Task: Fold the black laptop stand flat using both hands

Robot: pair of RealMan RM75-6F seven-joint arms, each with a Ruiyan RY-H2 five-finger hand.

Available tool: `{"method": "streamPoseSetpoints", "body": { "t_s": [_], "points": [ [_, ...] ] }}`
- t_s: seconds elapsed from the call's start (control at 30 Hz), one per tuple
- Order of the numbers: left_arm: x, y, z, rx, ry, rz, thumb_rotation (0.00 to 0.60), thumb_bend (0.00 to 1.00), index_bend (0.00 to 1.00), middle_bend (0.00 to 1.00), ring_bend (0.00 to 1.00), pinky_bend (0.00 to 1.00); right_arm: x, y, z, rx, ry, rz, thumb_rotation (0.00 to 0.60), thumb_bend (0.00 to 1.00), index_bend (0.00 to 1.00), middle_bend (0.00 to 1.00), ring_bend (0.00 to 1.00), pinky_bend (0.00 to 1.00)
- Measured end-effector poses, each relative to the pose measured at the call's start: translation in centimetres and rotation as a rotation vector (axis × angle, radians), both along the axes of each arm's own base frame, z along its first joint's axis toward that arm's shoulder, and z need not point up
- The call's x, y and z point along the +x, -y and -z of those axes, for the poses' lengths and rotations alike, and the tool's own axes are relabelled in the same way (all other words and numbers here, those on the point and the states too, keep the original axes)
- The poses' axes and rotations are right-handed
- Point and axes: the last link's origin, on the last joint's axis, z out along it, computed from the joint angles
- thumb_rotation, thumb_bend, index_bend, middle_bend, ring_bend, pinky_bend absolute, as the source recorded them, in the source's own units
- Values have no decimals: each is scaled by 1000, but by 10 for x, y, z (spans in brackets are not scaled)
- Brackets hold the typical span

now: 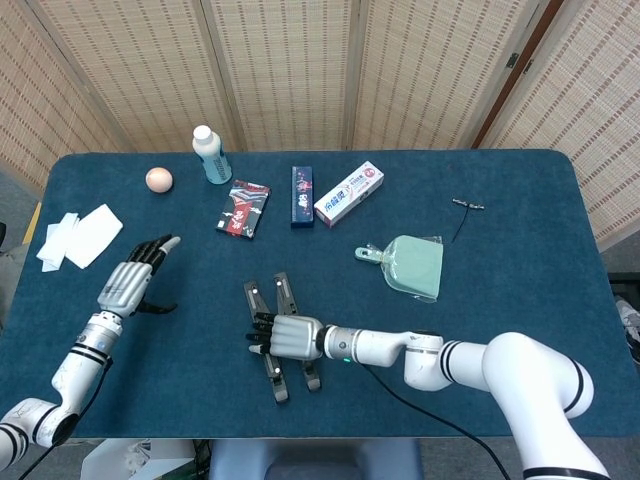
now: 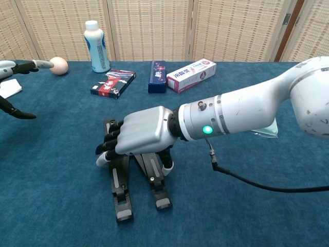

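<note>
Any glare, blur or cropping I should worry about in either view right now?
Head view: even light, sharp, laptop stand and both hands in frame. Chest view: mild sheen on the right hand, which hides the stand's upper part; left hand cropped at the edge.

No text is readable; the print on the white and red rectangular carton (image 2: 190, 75) is too small.

I see the black laptop stand (image 1: 277, 340) lying low on the blue cloth near the front edge, its two slim legs (image 2: 122, 185) splayed toward me.
</note>
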Motion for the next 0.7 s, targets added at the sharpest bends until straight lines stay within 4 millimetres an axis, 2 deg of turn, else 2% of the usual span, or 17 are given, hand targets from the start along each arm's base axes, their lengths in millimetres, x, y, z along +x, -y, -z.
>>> {"method": "streamPoseSetpoints", "body": {
  "t_s": [0.23, 0.37, 0.7],
  "points": [
    [-1, 2, -2, 4, 8, 2, 600, 113, 0, 1, 14, 48, 14, 3, 5, 29, -36, 16, 600, 123, 0, 0, 0, 0],
    [-1, 1, -3, 6, 11, 2, 600, 113, 0, 0, 10, 47, 22, 7, 9, 40, -49, 27, 600, 129, 0, 0, 0, 0],
    [-5, 2, -4, 0, 20, -6, 600, 113, 0, 0, 1, 46, 25, 12, 16, 48, -73, 56, 600, 151, 0, 19, 0, 0]
  ]
}}
